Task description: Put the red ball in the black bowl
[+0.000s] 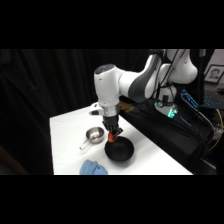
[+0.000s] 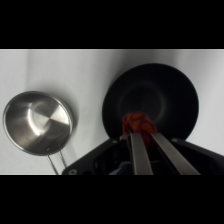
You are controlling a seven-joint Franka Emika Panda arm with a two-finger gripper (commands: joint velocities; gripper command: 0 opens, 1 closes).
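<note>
Over the black bowl (image 1: pixel 119 150) now, I've got the gripper (image 1: pixel 113 136) hanging just above its rim, pointing straight down from the white arm (image 1: pixel 122 82). From the wrist camera I can see the red ball (image 2: pixel 136 123) pinched between the two fingers (image 2: pixel 139 152), sitting above the bowl's dark inside, close to the edge nearest the gripper. Ball is off the table (image 1: pixel 65 132), not in the bowl. Beside the bowl, clearly apart from it, sits the shiny steel cup (image 2: pixel 38 121) with its wire handle pointing away from the bowl. On the side camera a blue cloth (image 1: pixel 93 168) lies at the table's front edge, near the bowl.
</note>
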